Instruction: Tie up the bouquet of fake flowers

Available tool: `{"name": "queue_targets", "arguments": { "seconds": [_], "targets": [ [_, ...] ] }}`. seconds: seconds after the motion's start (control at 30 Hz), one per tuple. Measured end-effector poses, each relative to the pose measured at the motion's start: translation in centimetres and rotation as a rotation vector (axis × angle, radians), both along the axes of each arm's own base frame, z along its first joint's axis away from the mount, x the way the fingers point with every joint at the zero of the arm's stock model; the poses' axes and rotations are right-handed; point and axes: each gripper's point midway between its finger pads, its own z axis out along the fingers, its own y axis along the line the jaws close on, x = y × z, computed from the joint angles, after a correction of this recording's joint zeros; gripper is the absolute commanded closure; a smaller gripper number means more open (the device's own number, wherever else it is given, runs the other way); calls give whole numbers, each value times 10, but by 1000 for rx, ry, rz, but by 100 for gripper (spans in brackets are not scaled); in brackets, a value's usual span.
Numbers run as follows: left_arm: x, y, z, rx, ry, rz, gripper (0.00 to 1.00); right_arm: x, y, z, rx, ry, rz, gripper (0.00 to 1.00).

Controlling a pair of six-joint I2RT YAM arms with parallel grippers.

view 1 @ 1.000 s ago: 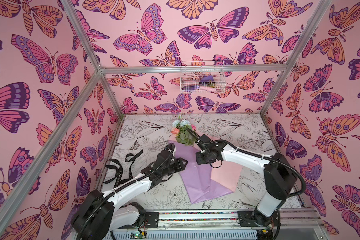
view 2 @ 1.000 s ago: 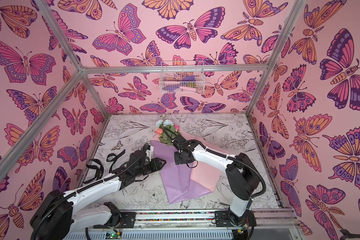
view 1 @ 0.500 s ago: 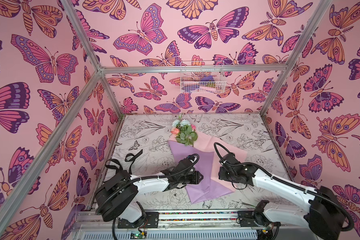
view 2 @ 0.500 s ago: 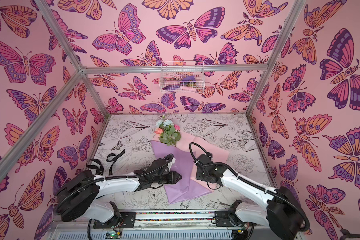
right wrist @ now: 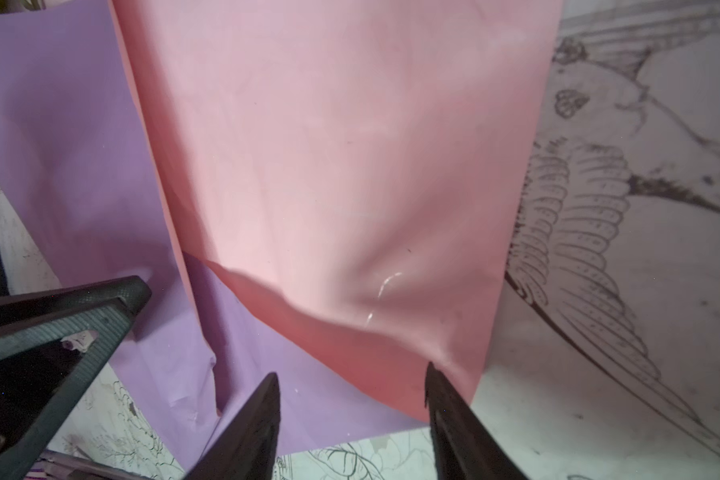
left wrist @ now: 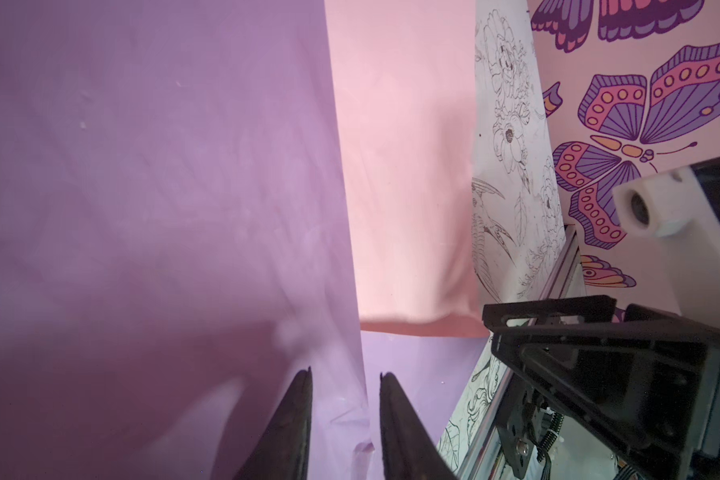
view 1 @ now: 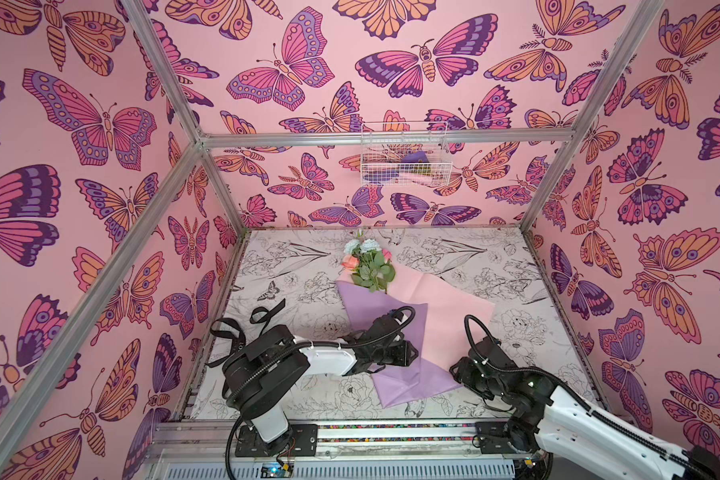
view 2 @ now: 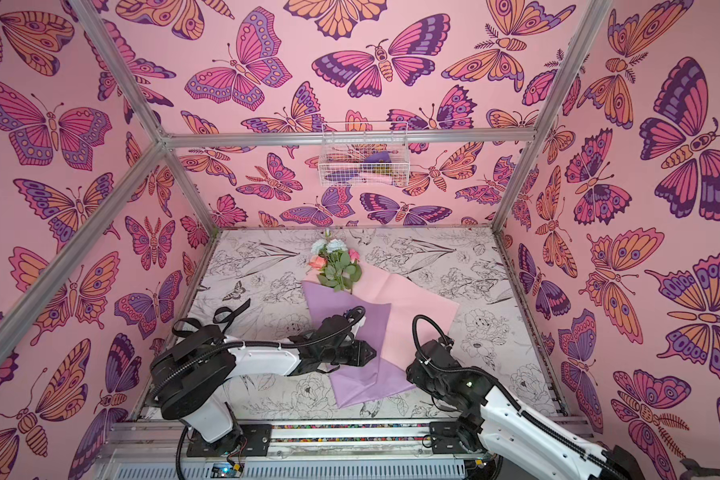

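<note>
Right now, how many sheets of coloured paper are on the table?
2. The lilac sheet lies in the middle, with the flowers poking out at its far end. The pink sheet overlaps it on the right. Another sheet could be hidden underneath.

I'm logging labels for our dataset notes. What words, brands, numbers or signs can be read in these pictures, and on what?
No text can be read anywhere.
Black ribbon: any lettering is too small to read.
Wire basket: no legible label on its contents.
Wrapping paper: plain lilac and pink, no print.
Walls and table cover: drawings only, no words.
</note>
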Motion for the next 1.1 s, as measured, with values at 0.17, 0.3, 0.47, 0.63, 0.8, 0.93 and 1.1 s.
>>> {"name": "queue_targets", "arguments": {
  "seconds": [0.17,0.3,0.47,0.63,0.8,0.93,1.1],
  "targets": [
    [0,-4,-9,14,15,-6,69,-6,1,10,78,-5,-30,43],
    [-1,-2,-20,32,42,7,69,-12,0,11,110,15,-47,44],
    [-2,-1,-23,35,58,18,69,-23,0,2,105,57,-46,44],
    [-2,-1,-23,33,62,23,69,-26,0,-15,81,94,-49,44],
    [-2,-1,-24,28,58,23,69,-10,11,-15,104,31,-50,41],
    [-2,0,-24,27,57,22,69,12,18,-13,117,-74,-56,39],
    [-2,0,-24,27,55,20,69,31,19,-10,100,-200,-49,35]
  ]
}}
